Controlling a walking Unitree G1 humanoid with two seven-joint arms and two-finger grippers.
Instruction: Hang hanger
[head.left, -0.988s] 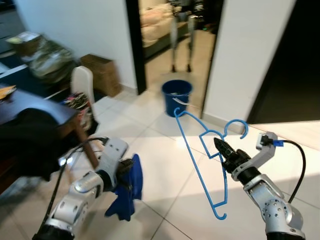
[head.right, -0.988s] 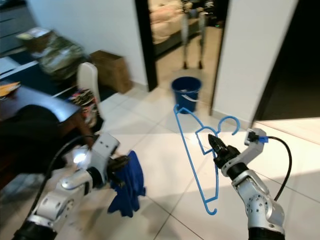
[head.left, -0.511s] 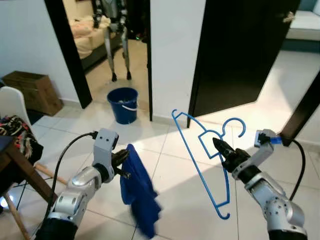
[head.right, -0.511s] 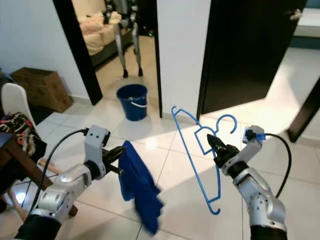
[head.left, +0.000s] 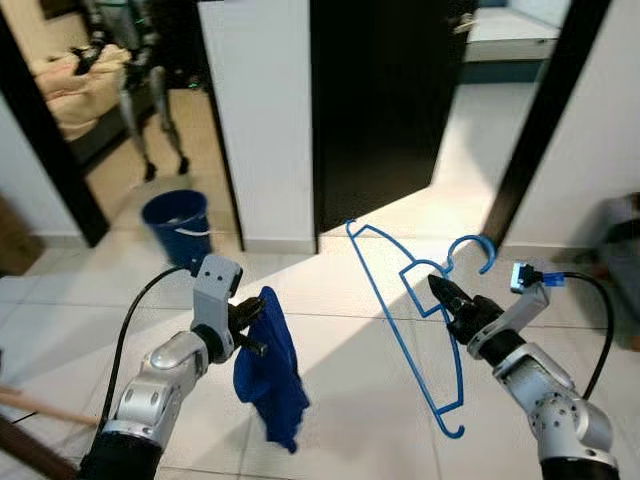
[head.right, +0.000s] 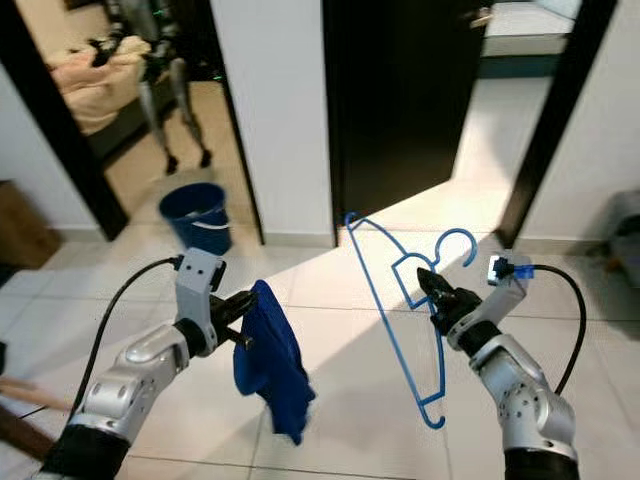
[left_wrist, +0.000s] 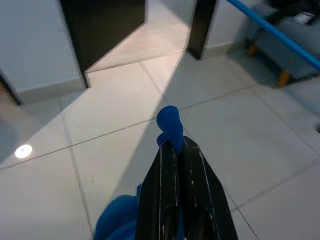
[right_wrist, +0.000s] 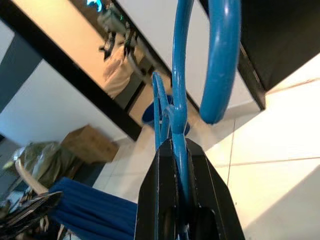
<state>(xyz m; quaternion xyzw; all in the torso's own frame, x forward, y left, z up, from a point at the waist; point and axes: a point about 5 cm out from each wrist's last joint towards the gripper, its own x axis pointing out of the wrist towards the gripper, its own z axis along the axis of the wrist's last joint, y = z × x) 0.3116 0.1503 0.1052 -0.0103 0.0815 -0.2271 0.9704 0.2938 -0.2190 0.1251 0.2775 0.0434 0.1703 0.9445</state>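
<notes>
Right gripper: clamping tight on a blue hanger just below its hook, holding it in mid-air over the white tiled floor, hook pointing up, body hanging tilted. Left gripper: pinching shut on a blue cloth, cloth dangling below the fingers. Standing behind: a blue bucket by a dark doorway, well apart from both arms.
</notes>
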